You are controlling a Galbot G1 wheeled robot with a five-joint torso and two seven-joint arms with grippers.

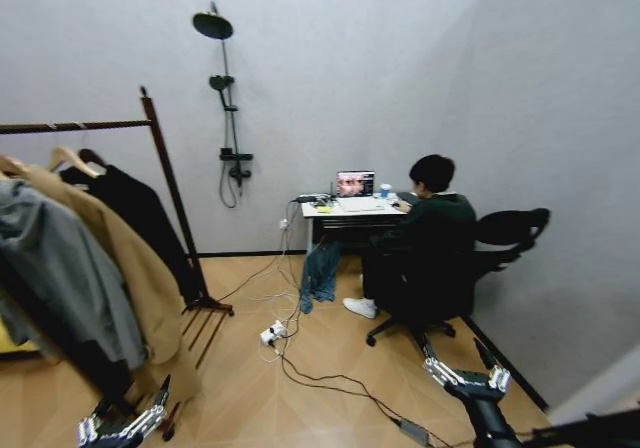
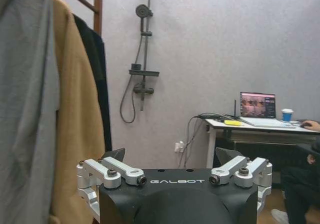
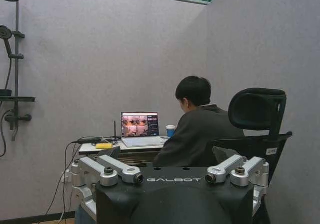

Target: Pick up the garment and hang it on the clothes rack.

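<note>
In the head view the garment — plain black, matte and limp — hangs on a wooden hanger at the post end of the clothes rack, at about ten o'clock, beside a tan coat and a grey hoodie; the left gripper sits low at seven o'clock and the right gripper at five o'clock, both spread and holding nothing. The left wrist view shows the same black cloth draped past the tan coat under the rack's post, at eleven o'clock, with the left gripper's fingers splayed apart and empty. In the right wrist view the right gripper hangs level — jaws wide, nothing between them.
</note>
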